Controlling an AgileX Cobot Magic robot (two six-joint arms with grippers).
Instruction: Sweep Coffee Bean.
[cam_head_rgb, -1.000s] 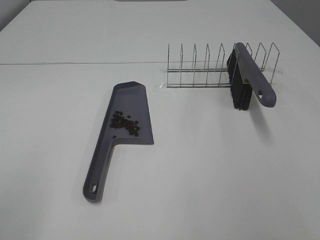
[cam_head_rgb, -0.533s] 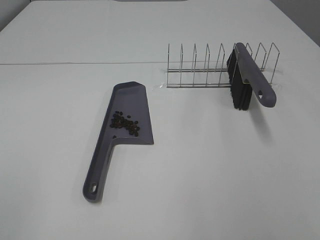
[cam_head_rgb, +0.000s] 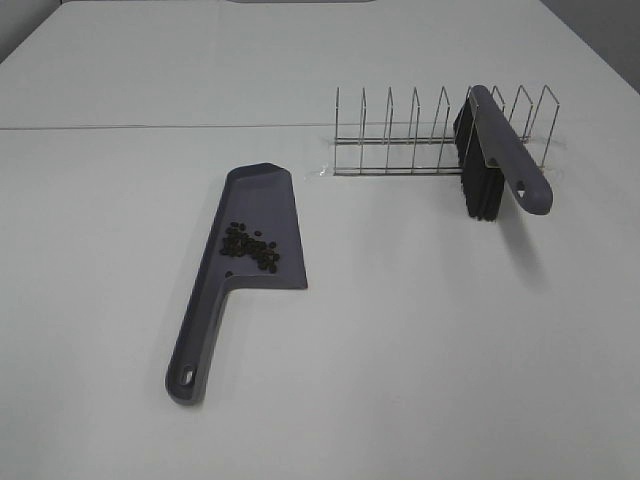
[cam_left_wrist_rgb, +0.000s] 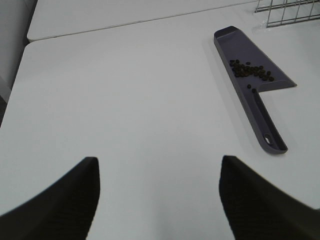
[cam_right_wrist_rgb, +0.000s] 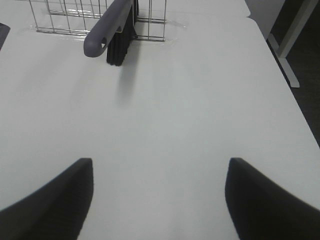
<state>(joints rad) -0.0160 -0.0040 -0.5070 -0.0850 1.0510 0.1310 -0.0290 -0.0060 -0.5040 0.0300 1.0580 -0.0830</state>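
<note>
1. Exterior high view: neither arm in frame. Each tool shows only in its own wrist view, as 2 dark blurred finger shapes cut off by the picture edge; fingertips visible.
2. Left tool (cam_left_wrist_rgb: 157, 200): fingers stand apart, nothing between them, only bare bench (cam_head_rgb: 420, 340) beneath.
3. Right tool (cam_right_wrist_rgb: 160, 200): fingers apart likewise, nothing gripped, over bare bench.
4. Coffee bean (cam_head_rgb: 250, 246) (cam_left_wrist_rgb: 251, 71): small dark cluster lying inside the pan of the grey-purple dustpan (cam_head_rgb: 215, 310) (cam_left_wrist_rgb: 260, 107), near the end where the pan narrows into the handle. Single beans small but countable.
5. In the exterior high view the cluster runs long from about 10 o'clock to 4 o'clock, across the pan.
6. Dustpan lies flat on the bench; long axis runs from 1 o'clock (pan's end) to 7 o'clock (handle with hanging hole).
7. Relative to tools: beans sit well apart from the left tool, ahead of it and off to one side; beans not seen in the right wrist view.
8. Brush (cam_head_rgb: 505, 155) (cam_right_wrist_rgb: 112, 25) rests in the wire rack (cam_head_rgb: 400, 135) (cam_right_wrist_rgb: 65, 15), at 2 o'clock from the beans, well apart. Black bristles hang down; grey handle end juts out of the rack. Rack is cut off in both wrist views.
</note>
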